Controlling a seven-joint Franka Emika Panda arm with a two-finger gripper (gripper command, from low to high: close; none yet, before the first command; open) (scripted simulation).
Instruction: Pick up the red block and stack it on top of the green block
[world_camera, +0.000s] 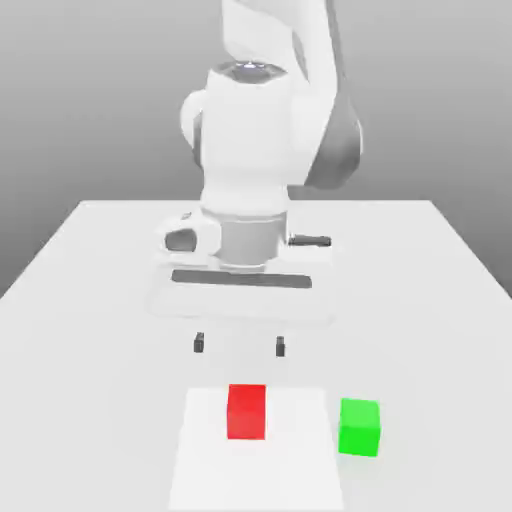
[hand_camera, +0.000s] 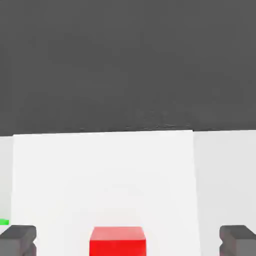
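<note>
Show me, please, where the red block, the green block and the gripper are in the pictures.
red block (world_camera: 247, 411): exterior view, middle of its front face.
green block (world_camera: 359, 428): exterior view, middle of its front face.
gripper (world_camera: 239, 344): exterior view, midway between its two dark fingertips, which stand open above the table.

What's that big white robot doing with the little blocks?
The robot arm's claw hangs open above the table, holding nothing. The red block sits on the table just in front of it, lined up between the two fingertips in the hand view. The green block sits beside the red one, apart from it, toward the exterior view's right. Neither block has been picked up yet, so the stacking hasn't begun.
</note>
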